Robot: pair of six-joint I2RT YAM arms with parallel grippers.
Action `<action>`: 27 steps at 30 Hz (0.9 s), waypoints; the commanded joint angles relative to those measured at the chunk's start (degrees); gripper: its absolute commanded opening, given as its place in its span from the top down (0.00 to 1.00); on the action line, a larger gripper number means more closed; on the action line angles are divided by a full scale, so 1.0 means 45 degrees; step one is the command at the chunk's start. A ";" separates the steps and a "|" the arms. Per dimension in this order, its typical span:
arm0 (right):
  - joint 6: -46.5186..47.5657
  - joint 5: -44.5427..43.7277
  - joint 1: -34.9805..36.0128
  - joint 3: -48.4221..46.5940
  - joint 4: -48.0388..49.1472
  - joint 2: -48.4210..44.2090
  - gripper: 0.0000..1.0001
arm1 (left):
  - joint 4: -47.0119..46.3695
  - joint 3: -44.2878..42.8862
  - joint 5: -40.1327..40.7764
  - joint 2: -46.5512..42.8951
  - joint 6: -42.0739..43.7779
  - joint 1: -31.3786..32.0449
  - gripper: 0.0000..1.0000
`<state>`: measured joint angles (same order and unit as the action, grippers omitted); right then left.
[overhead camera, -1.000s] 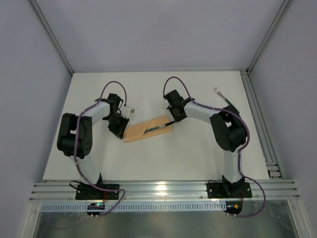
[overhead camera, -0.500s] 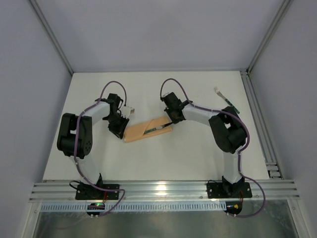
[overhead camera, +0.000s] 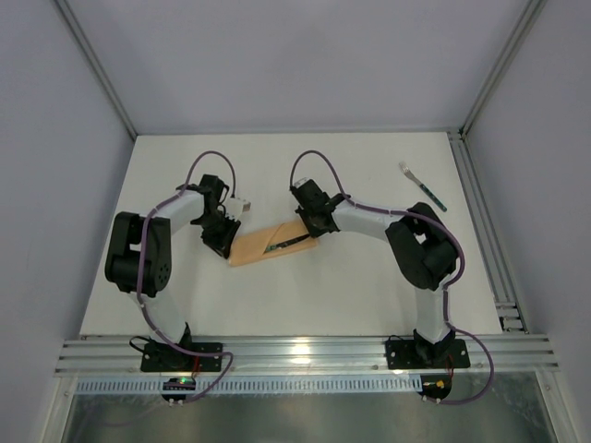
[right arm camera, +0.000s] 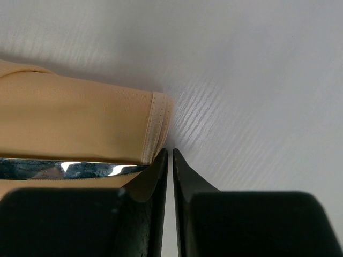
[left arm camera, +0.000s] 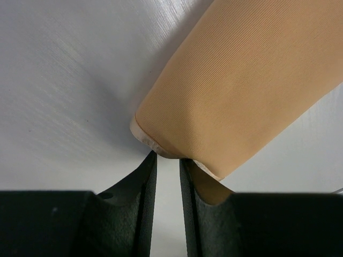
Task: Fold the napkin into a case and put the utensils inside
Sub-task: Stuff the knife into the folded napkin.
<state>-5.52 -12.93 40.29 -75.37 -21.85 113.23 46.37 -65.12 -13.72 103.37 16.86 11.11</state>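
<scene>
Right gripper (right arm camera: 170, 152) creeps in on case's (right arm camera: 80, 128) right end, closed | left gripper (left arm camera: 168, 158) barely parted | risk: knife (right arm camera: 64, 168) snags, bunching cloth

1 case (overhead camera: 254, 251), 1 knife (right arm camera: 69, 169), 1 fork (overhead camera: 422, 185).

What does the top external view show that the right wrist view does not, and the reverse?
Only the top external view shows the small green-handled fork at the far right of the white table, and the left gripper. Only the right wrist view shows the cloth's stitched hem. Both show the narrow peach-orange cloth case, the silver-bladed knife lying along it, and the right gripper.
</scene>
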 commanded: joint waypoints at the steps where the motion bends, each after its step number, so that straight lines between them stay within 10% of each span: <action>1: -0.0668 0.0257 0.0420 0.0246 -0.0321 -0.0045 0.88 | -0.0519 0.0389 -0.0370 0.0036 0.0120 -0.0048 0.75; 27: -0.4650 -0.1483 0.1182 0.0870 -0.0420 -0.0455 0.89 | -0.0070 0.0174 -0.0955 0.0935 -0.0583 -0.1298 0.85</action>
<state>-20.01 -20.88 44.71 -73.45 -22.61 112.18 47.13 -65.98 -15.64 104.62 14.87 4.84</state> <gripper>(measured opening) 0.115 0.163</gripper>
